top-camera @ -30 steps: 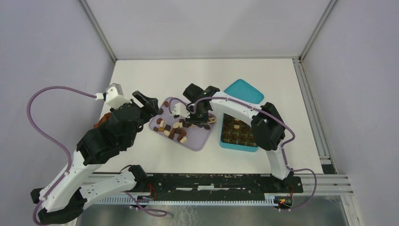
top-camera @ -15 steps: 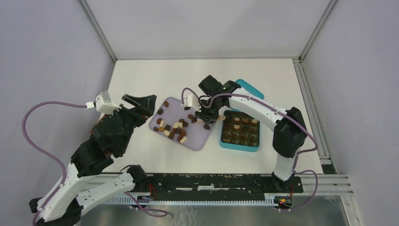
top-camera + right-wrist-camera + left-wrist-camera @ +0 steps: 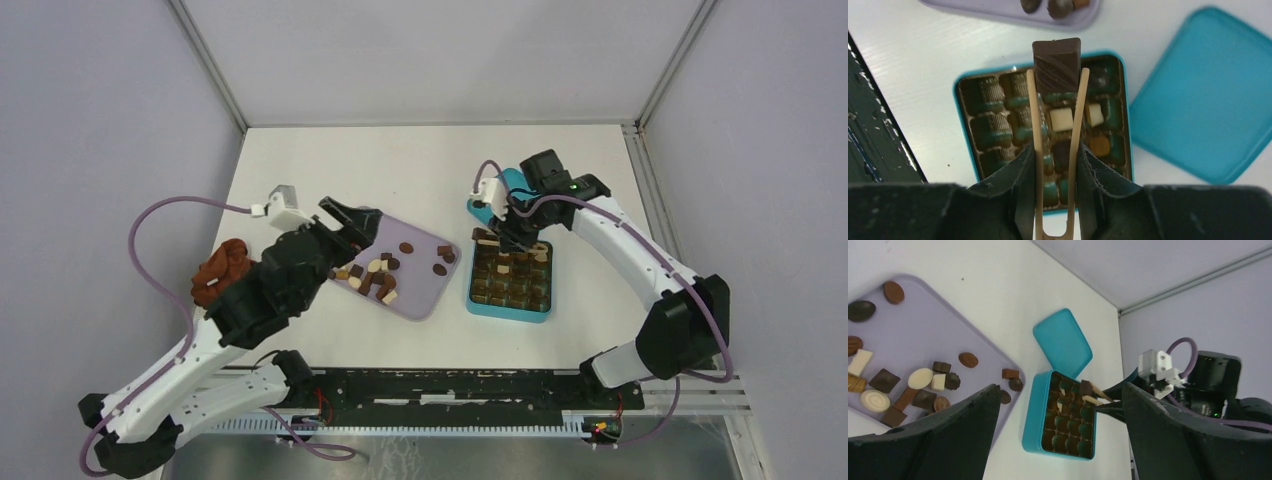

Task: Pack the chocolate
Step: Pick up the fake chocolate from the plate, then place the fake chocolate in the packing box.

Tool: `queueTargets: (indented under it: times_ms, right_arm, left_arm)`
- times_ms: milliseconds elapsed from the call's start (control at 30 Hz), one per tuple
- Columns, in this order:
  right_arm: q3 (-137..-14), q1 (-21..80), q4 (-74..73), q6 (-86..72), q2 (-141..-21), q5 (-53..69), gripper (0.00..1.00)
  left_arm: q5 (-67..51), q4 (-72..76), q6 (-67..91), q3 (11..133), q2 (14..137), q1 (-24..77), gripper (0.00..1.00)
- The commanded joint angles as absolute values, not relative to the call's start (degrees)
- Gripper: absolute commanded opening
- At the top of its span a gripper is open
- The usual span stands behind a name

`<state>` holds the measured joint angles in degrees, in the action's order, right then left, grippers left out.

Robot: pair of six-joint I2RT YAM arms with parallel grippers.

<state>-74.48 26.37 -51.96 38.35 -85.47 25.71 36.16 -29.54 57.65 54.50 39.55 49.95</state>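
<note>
left tool (image 3: 1059, 389): spread wide | chocolates (image 3: 920, 377): on tray (image 3: 923, 322) | tweezers (image 3: 1099, 399): gripping piece (image 3: 1085, 388) over teal box (image 3: 1033, 416)

On my overhead feed a rust-brown cloth lump (image 3: 222, 270) sits at the left edge of the white table (image 3: 400, 160), apart from the lavender tray (image 3: 418, 290). Just right of that tray I see the open teal box (image 3: 508, 312), with its lid (image 3: 1063, 342) lying flat beside the far end. Pale wooden tongs (image 3: 1037, 125) are poised over the box.

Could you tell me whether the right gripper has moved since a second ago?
Yes: the right gripper moved rightward, from above the lilac plastic tray to over the open teal box.
</note>
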Motion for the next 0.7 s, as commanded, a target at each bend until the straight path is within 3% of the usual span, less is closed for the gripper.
queueTargets:
  times_ms: [0,333,667]
  right_arm:
    - [-70.83,18.81,-53.76,41.47,-80.59,27.93,0.19]
    - [-60.23,5.31,-58.2,50.64,-74.32,18.27,0.2]
    - [-58.51,4.16,-57.55,51.19,-76.29,15.07,0.2]
  left_arm:
    - [30.31,-25.01,58.71,54.28,46.39,49.94,0.95]
    - [19.76,-19.47,52.9,56.85,62.2,49.97,0.93]
    - [15.97,-14.11,52.21,55.87,69.58,51.14,0.92]
